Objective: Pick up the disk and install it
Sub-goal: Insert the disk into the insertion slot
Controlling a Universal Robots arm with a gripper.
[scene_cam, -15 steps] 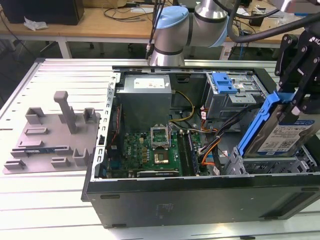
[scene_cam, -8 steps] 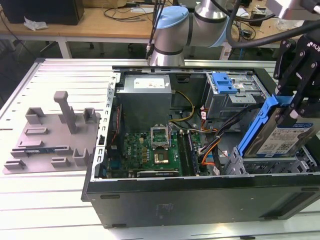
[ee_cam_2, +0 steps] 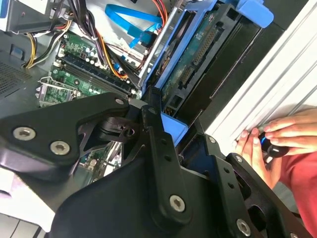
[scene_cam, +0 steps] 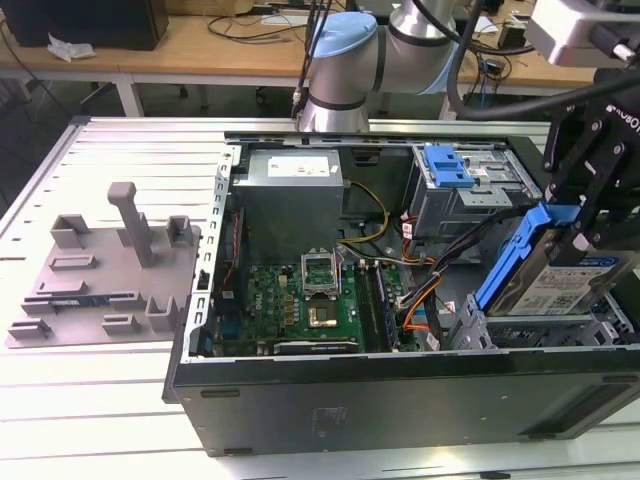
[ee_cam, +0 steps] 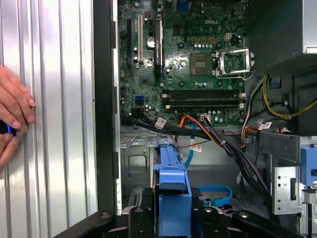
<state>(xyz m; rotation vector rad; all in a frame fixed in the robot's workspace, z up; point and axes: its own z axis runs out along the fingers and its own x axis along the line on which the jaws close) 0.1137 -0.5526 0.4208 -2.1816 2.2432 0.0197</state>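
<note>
Weight is what I would mind most with the disk [scene_cam: 556,288], a flat rectangular silver metal hard drive with a white-and-blue label, edged by a bright blue plastic carrier frame. I judge it dense, rigid and unforgiving of knocks. The metal faces look slick, and the green circuit board on its underside in the second wrist view [ee_cam_2: 194,58] is no place for pads. The blue frame's edges look like the sound place to hold it, since plastic gives a little and offers grip.

The black linkage gripper [scene_cam: 590,235] has done just that. In the first wrist view its fingers stand close together, one on each side of the blue frame [ee_cam: 173,191], now opening. The disk is tilted, label up, over the grey metal drive cage [scene_cam: 478,322] at the corner of the open black computer case [scene_cam: 400,385], on the exterior view's right. Its lower end is at the cage, though I cannot tell whether they touch. The green motherboard [ee_cam: 188,49] lies well apart. A person's hands [ee_cam: 12,116] rest on the ribbed aluminium table [scene_cam: 100,400] just outside the case wall, around a small dark object.
</note>
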